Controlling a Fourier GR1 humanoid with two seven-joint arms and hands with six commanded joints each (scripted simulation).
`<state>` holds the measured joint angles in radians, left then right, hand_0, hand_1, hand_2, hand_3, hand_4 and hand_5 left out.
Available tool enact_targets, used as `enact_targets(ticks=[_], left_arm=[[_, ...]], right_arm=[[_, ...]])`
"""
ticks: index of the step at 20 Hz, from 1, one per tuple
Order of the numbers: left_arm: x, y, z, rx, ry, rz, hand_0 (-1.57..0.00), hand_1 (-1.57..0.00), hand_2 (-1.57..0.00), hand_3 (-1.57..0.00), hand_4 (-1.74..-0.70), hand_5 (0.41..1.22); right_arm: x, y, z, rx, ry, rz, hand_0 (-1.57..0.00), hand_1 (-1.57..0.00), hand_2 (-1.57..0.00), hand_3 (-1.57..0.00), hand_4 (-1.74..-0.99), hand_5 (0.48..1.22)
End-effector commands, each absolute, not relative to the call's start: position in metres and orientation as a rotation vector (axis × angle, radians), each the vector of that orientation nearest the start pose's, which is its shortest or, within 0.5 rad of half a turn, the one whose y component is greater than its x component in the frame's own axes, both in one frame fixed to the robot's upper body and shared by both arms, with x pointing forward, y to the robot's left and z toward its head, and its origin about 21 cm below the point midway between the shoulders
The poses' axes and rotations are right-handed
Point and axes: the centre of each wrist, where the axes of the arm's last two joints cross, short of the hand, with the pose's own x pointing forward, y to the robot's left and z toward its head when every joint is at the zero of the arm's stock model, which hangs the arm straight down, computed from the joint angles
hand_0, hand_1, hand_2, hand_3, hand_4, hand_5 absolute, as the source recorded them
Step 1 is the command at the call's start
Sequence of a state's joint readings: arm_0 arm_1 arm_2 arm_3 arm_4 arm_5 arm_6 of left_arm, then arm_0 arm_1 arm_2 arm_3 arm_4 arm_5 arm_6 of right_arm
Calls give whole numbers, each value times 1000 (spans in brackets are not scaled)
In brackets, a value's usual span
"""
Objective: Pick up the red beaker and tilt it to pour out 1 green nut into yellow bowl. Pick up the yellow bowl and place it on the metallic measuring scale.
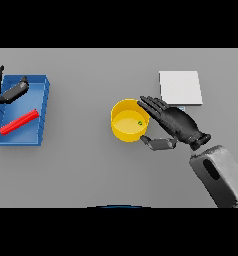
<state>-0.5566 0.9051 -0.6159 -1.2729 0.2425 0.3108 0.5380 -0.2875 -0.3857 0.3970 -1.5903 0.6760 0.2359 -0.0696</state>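
Yellow bowl point(122, 131) w/ 1 green nut point(139, 122) is flanked by right hand point(178, 125), fingers spread apart, nothing gripped yet; left hand point(6, 92) is seen over the blue tray point(43, 100), fingers relaxed.

No readable text, label, brand, number or sign on anything in the head view.

1. My left hand point(6, 92) is cut off by the view's left edge; I see only some fingers over the blue tray point(43, 107) and part of the palm.
2. The tray's left end runs out of view under that hand.
3. My right hand point(178, 125) covers the near left corner of the metallic scale point(180, 87).
4. The green nut point(140, 122) in the yellow bowl point(122, 133) is too small for me to make out its shape.
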Motion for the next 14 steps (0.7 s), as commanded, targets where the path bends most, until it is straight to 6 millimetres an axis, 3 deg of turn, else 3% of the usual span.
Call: enact_targets(ticks=[1,10,14], left_arm=[[337,318,109,719,-1077,-519,0,0,0,0,-795,721],[341,317,109,723,-1060,-532,1,1,1,1,-794,717],[340,318,107,720,-1074,-542,1,1,1,1,-795,729]], right_arm=[[291,-196,66,-386,-1611,1462,1,1,1,1,-1269,662],[326,-167,67,-310,-1495,1759,1,1,1,1,-1255,686],[331,-153,57,-256,-1431,1830,1,1,1,1,-1243,682]])
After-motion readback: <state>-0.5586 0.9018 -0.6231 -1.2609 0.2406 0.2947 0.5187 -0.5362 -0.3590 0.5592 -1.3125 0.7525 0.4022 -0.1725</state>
